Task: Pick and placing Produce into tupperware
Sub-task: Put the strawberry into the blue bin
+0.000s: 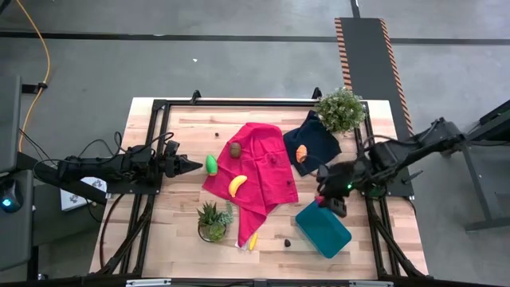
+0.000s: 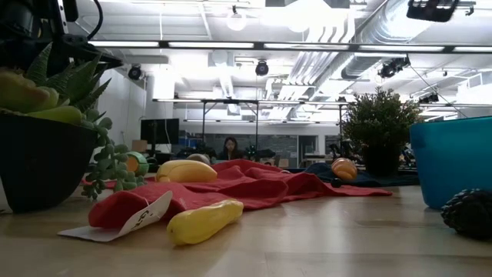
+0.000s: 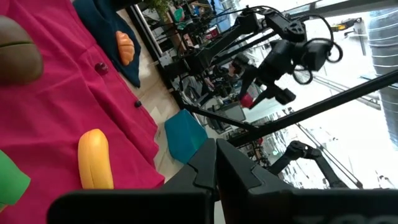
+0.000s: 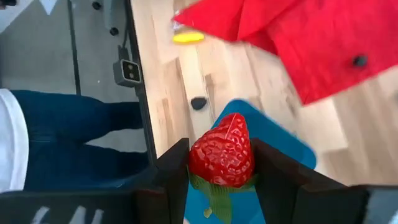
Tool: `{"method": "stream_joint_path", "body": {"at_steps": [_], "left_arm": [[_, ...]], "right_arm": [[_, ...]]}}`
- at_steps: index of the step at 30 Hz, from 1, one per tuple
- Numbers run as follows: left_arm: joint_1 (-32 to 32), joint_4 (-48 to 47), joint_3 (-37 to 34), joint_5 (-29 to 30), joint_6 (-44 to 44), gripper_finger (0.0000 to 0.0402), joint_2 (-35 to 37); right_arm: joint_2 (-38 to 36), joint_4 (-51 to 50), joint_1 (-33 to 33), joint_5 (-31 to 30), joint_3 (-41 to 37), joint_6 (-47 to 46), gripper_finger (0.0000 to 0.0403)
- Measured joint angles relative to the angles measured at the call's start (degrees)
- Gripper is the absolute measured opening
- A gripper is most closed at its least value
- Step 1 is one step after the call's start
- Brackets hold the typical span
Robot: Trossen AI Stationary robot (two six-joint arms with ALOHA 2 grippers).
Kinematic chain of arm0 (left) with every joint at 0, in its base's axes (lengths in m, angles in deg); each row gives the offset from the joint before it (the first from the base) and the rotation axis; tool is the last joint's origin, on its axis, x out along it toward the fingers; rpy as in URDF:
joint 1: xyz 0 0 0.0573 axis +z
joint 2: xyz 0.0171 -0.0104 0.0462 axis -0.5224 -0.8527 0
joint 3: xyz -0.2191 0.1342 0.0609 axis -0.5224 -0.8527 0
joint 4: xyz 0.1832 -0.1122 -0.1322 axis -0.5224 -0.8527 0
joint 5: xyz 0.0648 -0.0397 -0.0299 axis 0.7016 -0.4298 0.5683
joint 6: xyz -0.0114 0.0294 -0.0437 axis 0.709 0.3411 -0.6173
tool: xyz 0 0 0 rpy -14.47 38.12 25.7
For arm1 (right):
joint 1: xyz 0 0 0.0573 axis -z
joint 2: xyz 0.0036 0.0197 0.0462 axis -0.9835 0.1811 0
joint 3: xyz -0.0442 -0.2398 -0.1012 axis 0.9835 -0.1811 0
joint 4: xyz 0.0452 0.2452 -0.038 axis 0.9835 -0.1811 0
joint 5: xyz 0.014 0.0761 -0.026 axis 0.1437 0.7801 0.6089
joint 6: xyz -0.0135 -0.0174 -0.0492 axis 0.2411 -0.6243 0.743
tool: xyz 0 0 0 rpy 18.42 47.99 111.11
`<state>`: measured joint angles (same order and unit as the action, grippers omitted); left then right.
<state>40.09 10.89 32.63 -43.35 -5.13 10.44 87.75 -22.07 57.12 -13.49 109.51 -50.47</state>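
Two arms, one busy
Right pincer [image 4: 221, 163] grips a strawberry [image 4: 222, 152] between its fingers; left pincer [image 1: 191, 165] rests closed, held well above the table.

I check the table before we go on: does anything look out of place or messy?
The red cloth lies crumpled and askew, with a tag sticking out. A banana lies off the cloth near the front edge. Nothing looks spilled or damaged.

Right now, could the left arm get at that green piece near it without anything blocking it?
Probably yes. The left gripper, fingers shut, points at the green piece lying just ahead on bare table beside the red cloth. Nothing lies between them, though it would need to open first.
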Motion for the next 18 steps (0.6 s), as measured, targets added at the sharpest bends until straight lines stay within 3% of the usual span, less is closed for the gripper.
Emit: {"method": "stream_joint_path", "body": {"at_steps": [18], "left_arm": [[0.0,0.0,0.0,0.02,0.02,0.0001,0.02]], "right_arm": [[14.77,0.09,-6.5,-0.31,-0.01,-23.84,0.0134]]}}
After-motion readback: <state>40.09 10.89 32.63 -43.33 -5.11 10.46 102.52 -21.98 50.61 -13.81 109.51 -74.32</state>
